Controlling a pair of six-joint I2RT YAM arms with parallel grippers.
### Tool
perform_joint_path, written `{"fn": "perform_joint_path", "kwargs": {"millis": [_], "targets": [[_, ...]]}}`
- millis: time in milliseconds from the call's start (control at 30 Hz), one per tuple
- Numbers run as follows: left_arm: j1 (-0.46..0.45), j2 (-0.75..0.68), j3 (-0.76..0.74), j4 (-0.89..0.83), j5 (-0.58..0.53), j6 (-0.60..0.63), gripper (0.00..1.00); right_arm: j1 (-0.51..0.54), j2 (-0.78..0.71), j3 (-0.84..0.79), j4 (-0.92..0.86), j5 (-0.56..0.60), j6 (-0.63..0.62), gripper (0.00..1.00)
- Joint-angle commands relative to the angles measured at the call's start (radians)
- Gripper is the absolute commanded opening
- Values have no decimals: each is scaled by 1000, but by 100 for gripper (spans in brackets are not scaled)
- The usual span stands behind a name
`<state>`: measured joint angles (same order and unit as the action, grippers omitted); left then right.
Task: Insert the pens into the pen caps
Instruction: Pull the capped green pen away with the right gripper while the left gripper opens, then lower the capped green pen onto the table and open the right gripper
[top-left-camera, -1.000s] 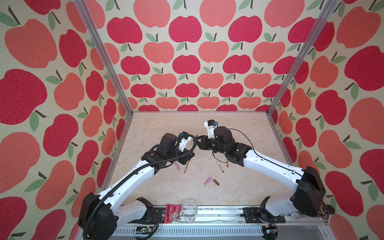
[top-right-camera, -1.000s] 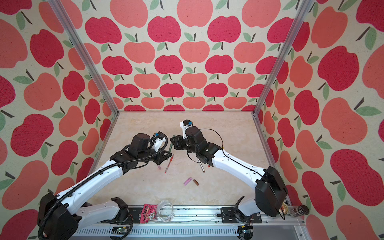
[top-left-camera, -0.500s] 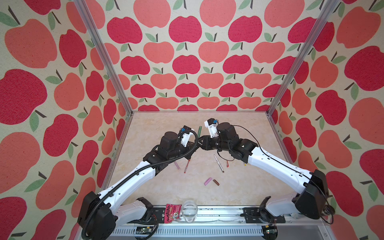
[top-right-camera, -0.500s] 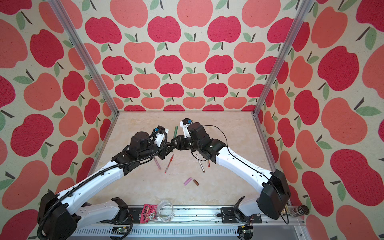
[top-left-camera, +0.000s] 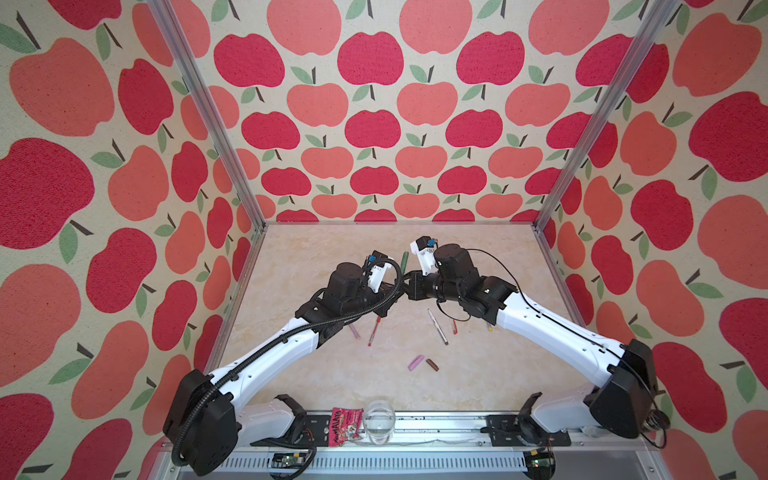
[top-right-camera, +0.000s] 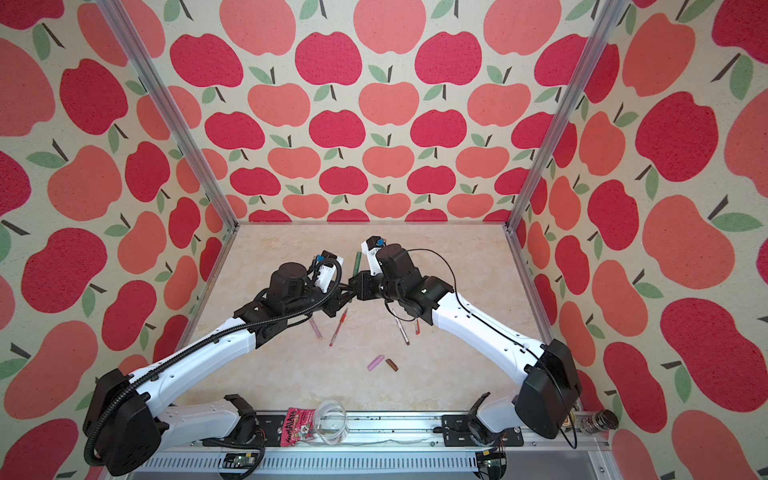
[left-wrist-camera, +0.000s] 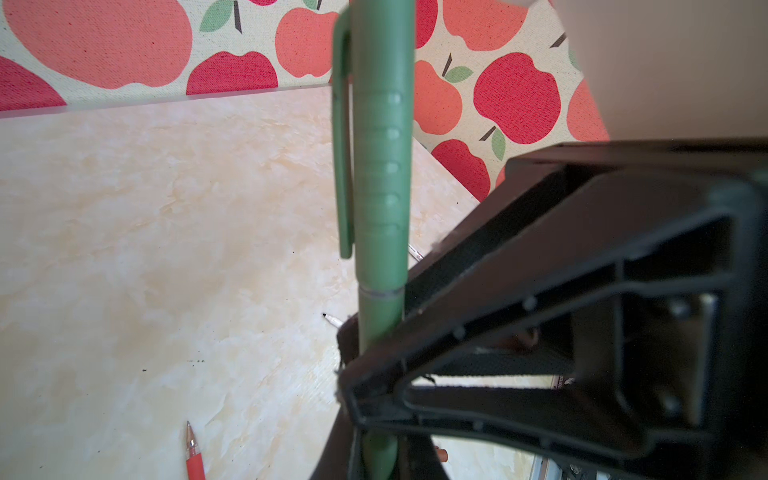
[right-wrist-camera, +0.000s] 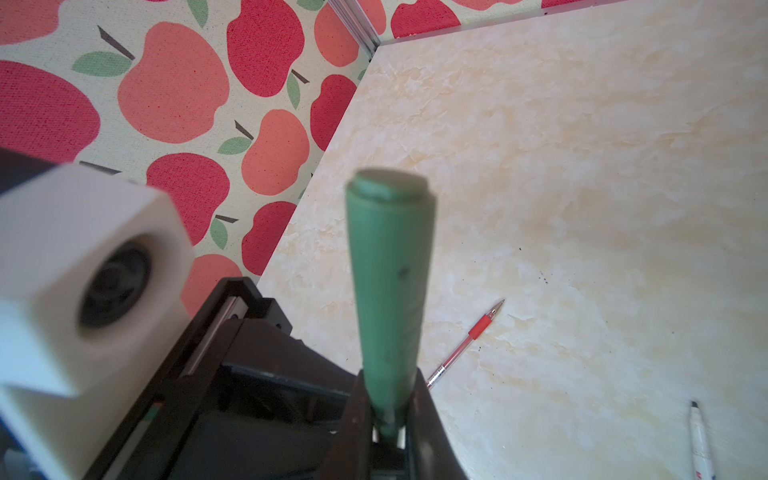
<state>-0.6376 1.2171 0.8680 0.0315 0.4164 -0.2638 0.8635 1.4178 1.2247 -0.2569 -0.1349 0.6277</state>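
Two loose caps, one green pen

You've got apple-print walls on three sides — red & coral w/ green leaves — aluminium corner posts, a beige marbled tabletop, soft even light.

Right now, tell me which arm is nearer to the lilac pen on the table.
Left. The left arm reaches right over the lilac pen, hiding one end. The right arm is across the middle, beyond the red pen.
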Motion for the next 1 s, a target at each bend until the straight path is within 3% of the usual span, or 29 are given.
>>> {"fn": "perform_joint_path", "kwargs": {"millis": [0, 133, 300, 433, 700, 833, 967], "targets": [[-3, -7, 26, 126, 16, -28, 4, -10, -27, -7, -81, 57, -16, 8], [-3, -26, 10, 135, 17, -34, 19, -40, -47, 0, -122, 79, -17, 6], [-5, -78, -23, 73, 37, -11, 51, -112, -92, -1, -200, 84, -23, 4], [-4, -162, -85, 14, 7, 8, 64, -188, -108, 12, -354, 95, -64, 5], [-2, -290, -150, -88, -70, 51, 69, -325, -2, 36, -806, 176, -218, 5], [0, -278, -135, -99, -63, 42, 70, -354, 104, 43, -903, 280, -270, 5], [1, -249, -113, -93, -34, 34, 69, -354, 209, 48, -881, 319, -299, 4]]}}
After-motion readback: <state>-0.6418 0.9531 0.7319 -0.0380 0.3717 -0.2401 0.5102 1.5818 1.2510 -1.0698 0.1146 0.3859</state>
